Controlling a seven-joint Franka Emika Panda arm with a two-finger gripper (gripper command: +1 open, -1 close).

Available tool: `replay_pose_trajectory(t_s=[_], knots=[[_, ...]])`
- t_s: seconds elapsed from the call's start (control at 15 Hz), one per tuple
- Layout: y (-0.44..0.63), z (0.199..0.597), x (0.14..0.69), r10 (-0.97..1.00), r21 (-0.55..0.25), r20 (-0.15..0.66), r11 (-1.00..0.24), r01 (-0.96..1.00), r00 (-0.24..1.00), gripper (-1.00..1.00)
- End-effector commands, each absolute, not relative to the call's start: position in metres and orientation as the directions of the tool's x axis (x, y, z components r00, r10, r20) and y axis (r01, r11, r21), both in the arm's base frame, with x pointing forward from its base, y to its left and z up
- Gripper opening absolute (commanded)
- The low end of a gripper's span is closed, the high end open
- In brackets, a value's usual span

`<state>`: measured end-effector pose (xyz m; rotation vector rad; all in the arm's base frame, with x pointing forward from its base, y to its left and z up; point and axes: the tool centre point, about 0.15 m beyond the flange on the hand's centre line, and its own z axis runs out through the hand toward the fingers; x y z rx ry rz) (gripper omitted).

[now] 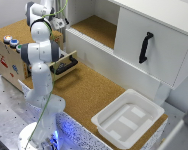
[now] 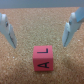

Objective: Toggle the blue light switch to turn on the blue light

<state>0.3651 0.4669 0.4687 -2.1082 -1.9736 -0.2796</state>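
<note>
Two pale fingers (image 2: 9,31) of the gripper (image 2: 39,43) stand wide apart in the wrist view, with nothing held between them. Under the gap lies a pink block (image 2: 42,57) printed with the black letters A and L, resting on the cork surface (image 2: 30,17) and touching neither finger.

From the exterior view, the white arm (image 1: 40,70) rises from its base near the lower edge of the exterior view's left and bends back, so that the gripper (image 1: 58,23) hangs a little above the cork top of a wooden box. The wooden box (image 1: 8,62) sits at the exterior view's left. On its top is a row of small coloured knobs, and the blue switch (image 1: 14,43) appears to be the middle one, though the picture is too blurred to tell whether it is lit or which way it is set. The gripper is well apart from that switch.

Just beside the arm, a wooden drawer (image 1: 64,64) with a black handle juts out from the box. A white cabinet (image 1: 154,40) with a black door handle (image 1: 145,47) fills the exterior view's right, and a white bin (image 1: 128,120) rests near the table's front edge
</note>
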Motion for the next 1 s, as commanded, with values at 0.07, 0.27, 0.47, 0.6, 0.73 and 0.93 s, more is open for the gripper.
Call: replay_pose_trajectory(t_s=[0.07, 0.27, 0.47, 0.6, 0.73, 0.93], knots=[[0.448, 0.487, 0.369, 0.931, -0.076, 0.202, -0.293, 0.953, 0.303, 1.0], [0.435, 0.488, 0.37, 0.869, -0.059, 0.205, -0.449, 0.891, 0.451, 1.0], [0.417, 0.486, 0.372, 0.771, -0.044, 0.183, -0.613, 0.789, 0.61, 1.0], [0.409, 0.486, 0.373, 0.712, -0.039, 0.175, -0.685, 0.728, 0.68, 1.0], [0.399, 0.485, 0.374, 0.661, -0.031, 0.163, -0.739, 0.673, 0.733, 1.0], [0.386, 0.487, 0.375, 0.604, -0.002, 0.129, -0.793, 0.609, 0.787, 1.0]])
